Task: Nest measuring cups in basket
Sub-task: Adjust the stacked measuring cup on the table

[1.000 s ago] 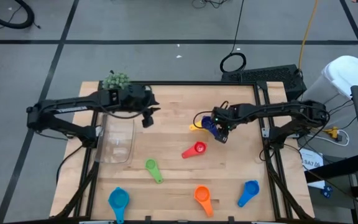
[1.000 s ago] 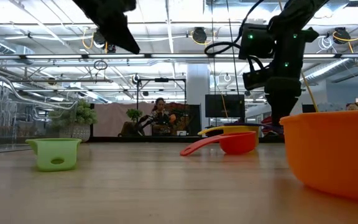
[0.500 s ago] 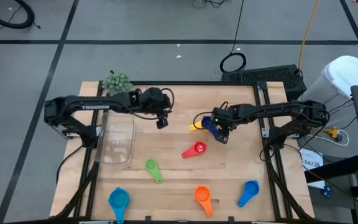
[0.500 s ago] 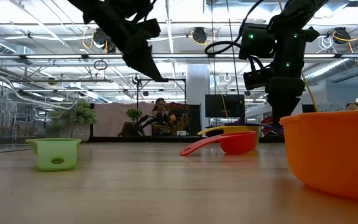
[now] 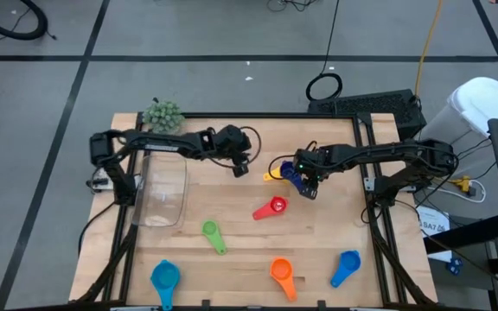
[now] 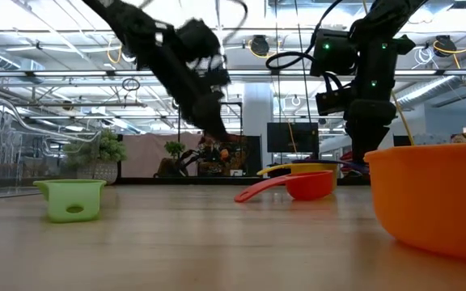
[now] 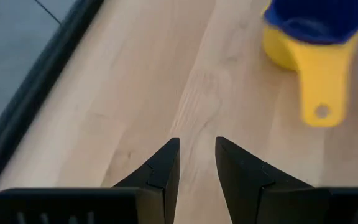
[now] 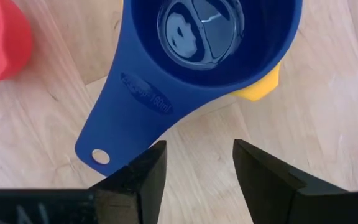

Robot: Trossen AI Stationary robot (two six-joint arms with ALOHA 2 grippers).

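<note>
The dark blue cup (image 5: 290, 172) sits nested in the yellow cup (image 5: 272, 176) near the table's middle. In the right wrist view the blue cup (image 8: 197, 37) covers all but a sliver of the yellow one (image 8: 257, 90). My right gripper (image 5: 308, 186) hovers open just beside them, its fingers (image 8: 138, 177) near the blue handle's end without touching it. My left gripper (image 5: 242, 170) is open by a narrow gap (image 7: 197, 158) over bare wood, left of the pair. The clear basket (image 5: 164, 192) lies at the table's left. Red (image 5: 271, 208), green (image 5: 214, 236) and orange (image 5: 281, 275) cups lie loose.
Two lighter blue cups (image 5: 165, 278) (image 5: 346, 266) lie near the table's near edge. A fuzzy green ball (image 5: 161, 113) sits at the far left corner, beyond the basket. Bare wood lies between the basket and the nested pair. In the low view the orange cup (image 6: 435, 202) looms close.
My left arm has swept from above the basket's far end toward the table's right and come lower, ending close to the nested yellow and blue cups. My right gripper and all the cups have stayed where they were.
</note>
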